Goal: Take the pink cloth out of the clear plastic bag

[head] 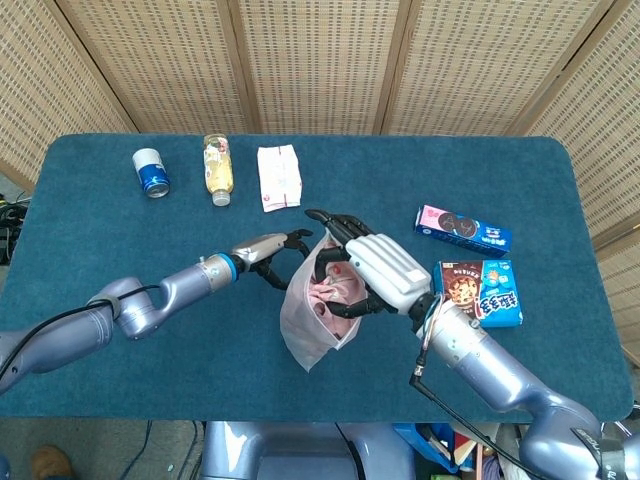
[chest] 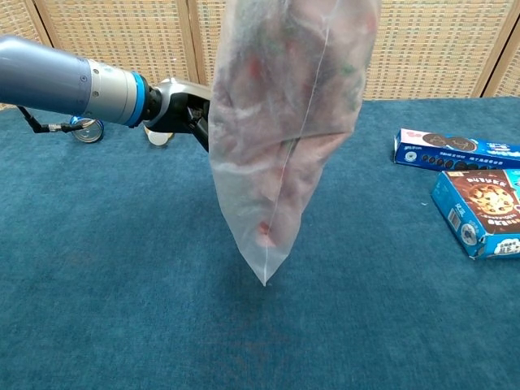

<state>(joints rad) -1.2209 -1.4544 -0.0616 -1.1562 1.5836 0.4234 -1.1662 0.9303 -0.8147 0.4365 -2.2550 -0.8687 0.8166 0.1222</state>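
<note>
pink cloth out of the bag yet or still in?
Still in: pink cloth shows through the clear bag that the right hand holds up.

Teal table. Clear plastic bag shows pink cloth. Blue can; two blue biscuit boxes, one pink-ended.
</note>
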